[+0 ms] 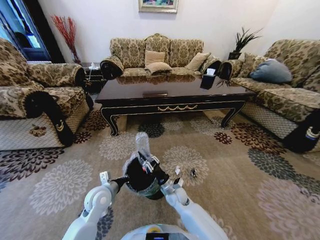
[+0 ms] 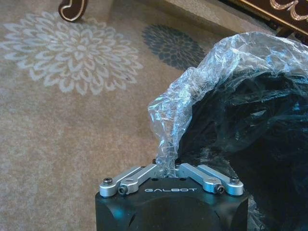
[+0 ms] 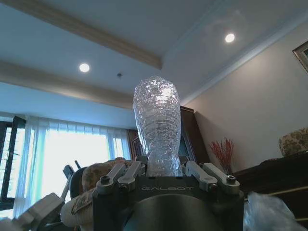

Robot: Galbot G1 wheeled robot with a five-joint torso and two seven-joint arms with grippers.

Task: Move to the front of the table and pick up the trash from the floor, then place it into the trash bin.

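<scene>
My right gripper (image 1: 150,162) is opening around the trash, a crushed clear plastic bottle (image 1: 142,142) that points upward; the right wrist view has the bottle (image 3: 156,120) rising from the right gripper (image 3: 161,168) against the ceiling. Just below it is the black trash bin (image 1: 137,181), off to my left side of centre. My left gripper (image 2: 166,166) is shut on the bin's crinkly clear liner (image 2: 192,96) at the rim of the trash bin (image 2: 250,130). A tiny white scrap (image 1: 177,170) lies on the flowered carpet floor (image 1: 240,185). The dark table (image 1: 170,92) stands ahead.
Patterned sofas stand at the left (image 1: 35,100), behind the table (image 1: 155,57) and at the right (image 1: 290,90). A dark box (image 1: 208,80) sits on the table. A curved table leg (image 2: 72,8) is well beyond the bin. Open carpet lies between me and the table.
</scene>
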